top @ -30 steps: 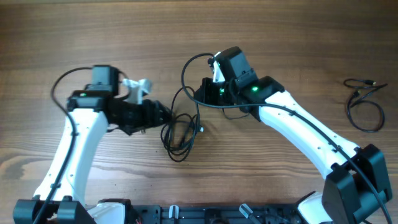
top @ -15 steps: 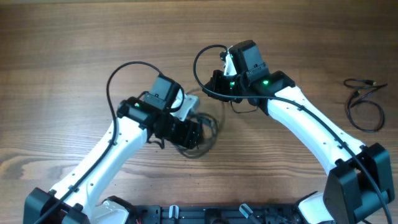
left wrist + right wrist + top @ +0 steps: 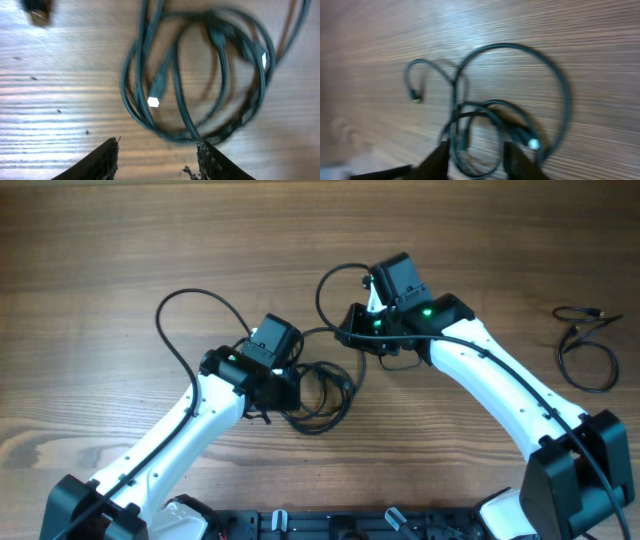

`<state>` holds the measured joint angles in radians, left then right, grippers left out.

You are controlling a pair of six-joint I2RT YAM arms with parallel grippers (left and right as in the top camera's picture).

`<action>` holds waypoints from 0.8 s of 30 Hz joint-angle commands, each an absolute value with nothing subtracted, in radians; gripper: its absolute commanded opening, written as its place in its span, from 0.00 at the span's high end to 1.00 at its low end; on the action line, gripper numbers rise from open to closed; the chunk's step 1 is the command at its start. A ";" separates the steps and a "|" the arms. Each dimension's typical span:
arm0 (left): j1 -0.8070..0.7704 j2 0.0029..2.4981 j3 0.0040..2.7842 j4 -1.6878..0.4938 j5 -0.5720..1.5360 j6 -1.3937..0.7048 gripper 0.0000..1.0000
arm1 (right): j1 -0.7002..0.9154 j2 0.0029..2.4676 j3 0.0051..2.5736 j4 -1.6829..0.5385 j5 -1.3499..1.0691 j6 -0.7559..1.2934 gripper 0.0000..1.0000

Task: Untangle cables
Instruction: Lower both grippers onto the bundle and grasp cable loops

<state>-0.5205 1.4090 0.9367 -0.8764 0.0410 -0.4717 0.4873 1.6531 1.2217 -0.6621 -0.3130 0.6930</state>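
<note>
Both the left claw (image 3: 157,150) and right claw (image 3: 476,150) gape released over the tangled cables (image 3: 154,100).

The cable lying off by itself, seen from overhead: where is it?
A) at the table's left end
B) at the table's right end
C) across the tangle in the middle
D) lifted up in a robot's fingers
B: the lone cable lies flat at the right end of the table, well apart from the tangled bundle in the middle.
</note>
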 commanded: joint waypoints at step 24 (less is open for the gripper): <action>-0.284 1.682 0.737 -0.570 0.294 -0.592 0.52 | 0.485 1.942 1.202 -0.664 -0.128 0.654 0.46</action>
